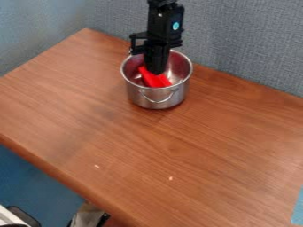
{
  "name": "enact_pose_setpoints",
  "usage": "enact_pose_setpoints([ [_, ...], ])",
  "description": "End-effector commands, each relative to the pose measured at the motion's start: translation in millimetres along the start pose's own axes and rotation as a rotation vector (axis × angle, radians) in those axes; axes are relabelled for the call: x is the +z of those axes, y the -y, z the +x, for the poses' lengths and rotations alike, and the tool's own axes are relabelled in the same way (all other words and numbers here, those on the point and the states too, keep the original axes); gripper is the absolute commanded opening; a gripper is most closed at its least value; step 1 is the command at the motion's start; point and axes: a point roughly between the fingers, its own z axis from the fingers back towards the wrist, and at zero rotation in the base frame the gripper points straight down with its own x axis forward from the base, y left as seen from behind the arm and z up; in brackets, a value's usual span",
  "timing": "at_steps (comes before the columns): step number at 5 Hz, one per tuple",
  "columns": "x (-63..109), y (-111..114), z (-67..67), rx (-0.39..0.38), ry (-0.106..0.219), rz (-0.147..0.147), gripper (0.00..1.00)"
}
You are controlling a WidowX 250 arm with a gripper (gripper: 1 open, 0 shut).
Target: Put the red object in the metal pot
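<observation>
One red object (151, 76) inside metal pot (158, 94).

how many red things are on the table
1: the red object stands tilted inside the metal pot near the far edge of the table, with the fingertips just over it. Nothing else red shows.
</observation>
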Motion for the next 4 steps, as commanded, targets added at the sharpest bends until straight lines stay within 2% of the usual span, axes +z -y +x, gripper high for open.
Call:
enact_pose_setpoints([
  [1,12.4,-6,-13.0,-0.033,-0.042,0.039,0.0],
  [2,4.4,-14,-17.0,-0.085,-0.059,0.015,0.0],
  [4,-17.6,8,-9.3,-0.091,-0.072,-0.066,0.0],
])
